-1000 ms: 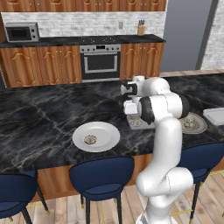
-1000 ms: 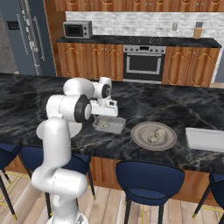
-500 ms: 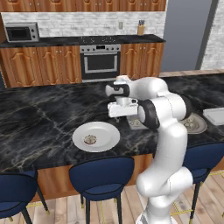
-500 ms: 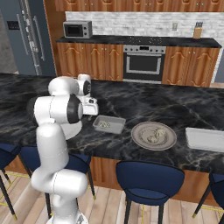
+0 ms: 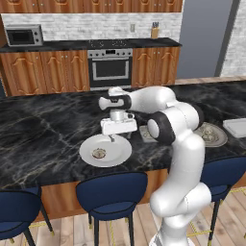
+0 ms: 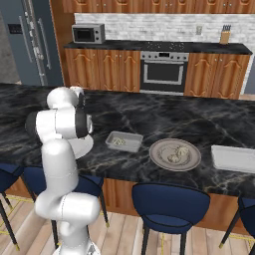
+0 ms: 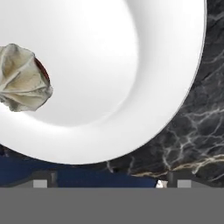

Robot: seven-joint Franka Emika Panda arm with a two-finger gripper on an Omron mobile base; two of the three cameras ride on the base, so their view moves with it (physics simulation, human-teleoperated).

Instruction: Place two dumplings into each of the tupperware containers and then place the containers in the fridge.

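My gripper (image 5: 114, 138) hangs open, pointing down, just above the far rim of the round white plate (image 5: 117, 153). One dumpling (image 5: 99, 153) lies on that plate, a little left of the fingers. In the hand view the dumpling (image 7: 24, 78) is at the left on the white plate (image 7: 144, 65), and nothing sits between the fingertips (image 7: 40, 183). A tupperware container (image 6: 123, 141) with one dumpling inside stands right of the arm. A second tupperware container (image 6: 234, 158) lies at the far right. The fridge (image 6: 30, 45) stands at the back.
A round grey plate (image 6: 175, 154) with dumplings (image 6: 179, 153) sits between the two containers. Blue stools (image 6: 169, 199) line the near edge of the black marble island (image 5: 43, 129). The oven (image 5: 109, 67) and wooden cabinets stand across the aisle.
The arm has swung left, from above the near container to above the white plate. The jaws stayed open and hold nothing.
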